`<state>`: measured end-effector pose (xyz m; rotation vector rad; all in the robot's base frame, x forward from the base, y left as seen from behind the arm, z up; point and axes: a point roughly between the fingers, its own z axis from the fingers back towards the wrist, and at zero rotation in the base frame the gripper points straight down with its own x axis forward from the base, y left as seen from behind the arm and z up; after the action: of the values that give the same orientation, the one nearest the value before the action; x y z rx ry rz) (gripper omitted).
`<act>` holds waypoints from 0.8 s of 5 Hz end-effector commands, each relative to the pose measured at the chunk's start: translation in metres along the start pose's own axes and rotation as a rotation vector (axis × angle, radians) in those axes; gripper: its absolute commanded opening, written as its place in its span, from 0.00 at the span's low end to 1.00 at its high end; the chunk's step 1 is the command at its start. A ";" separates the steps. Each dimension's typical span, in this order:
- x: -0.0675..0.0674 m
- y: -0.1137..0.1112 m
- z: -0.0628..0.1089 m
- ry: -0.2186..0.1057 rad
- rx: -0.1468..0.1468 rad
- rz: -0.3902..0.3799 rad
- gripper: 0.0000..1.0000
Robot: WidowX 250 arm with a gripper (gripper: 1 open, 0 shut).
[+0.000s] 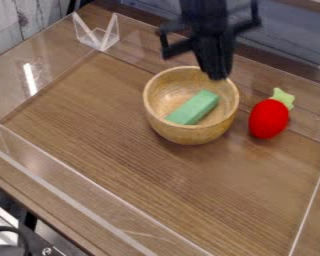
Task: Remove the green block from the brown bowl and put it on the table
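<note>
inside, green block point(194, 107) in brown bowl point(160, 119)

Clear low walls (see-through), brown floor point(5, 28)

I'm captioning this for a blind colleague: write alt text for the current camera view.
A green block lies inside a round wooden bowl on a dark brown table, beneath a black robot arm reaching in from the top. A red strawberry-shaped toy with a green top sits right of the bowl.
</note>
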<state>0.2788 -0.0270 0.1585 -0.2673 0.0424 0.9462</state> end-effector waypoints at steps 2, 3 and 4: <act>0.006 -0.002 -0.022 -0.007 0.034 -0.187 1.00; 0.010 0.003 -0.033 -0.018 0.060 -0.234 1.00; 0.011 0.009 -0.052 -0.019 0.087 -0.319 1.00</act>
<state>0.2796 -0.0250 0.0965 -0.1694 0.0549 0.6392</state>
